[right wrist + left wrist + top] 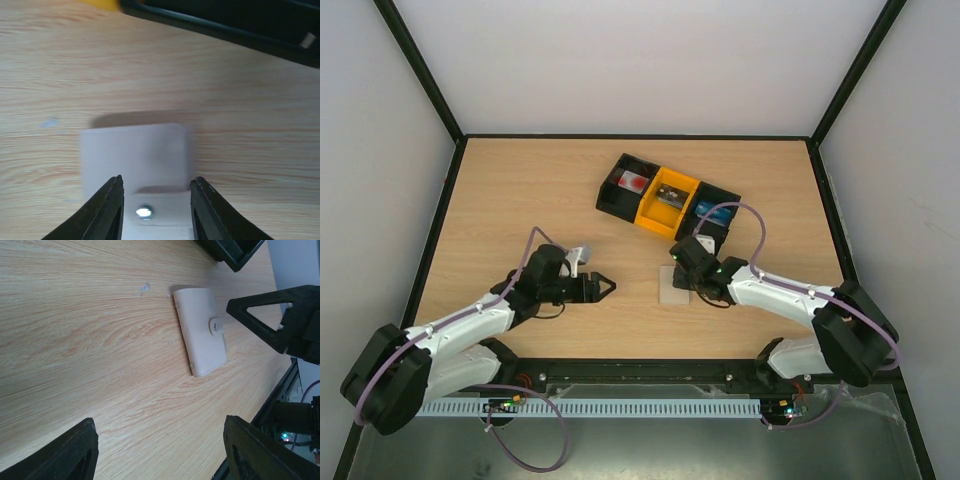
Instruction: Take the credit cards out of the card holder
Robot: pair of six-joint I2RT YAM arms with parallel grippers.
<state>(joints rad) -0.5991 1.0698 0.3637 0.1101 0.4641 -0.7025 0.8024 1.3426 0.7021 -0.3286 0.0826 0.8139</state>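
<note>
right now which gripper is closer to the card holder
Right. The right gripper hangs directly over the card holder, jaws apart above it; the left gripper sits off to its left, clear of it.

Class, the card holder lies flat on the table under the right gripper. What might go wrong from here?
1. The card holder lies flat, so the jaws of the right gripper, part open, may slide it instead of lifting an edge.
2. The left gripper stands apart, open, so nothing braces it.
</note>
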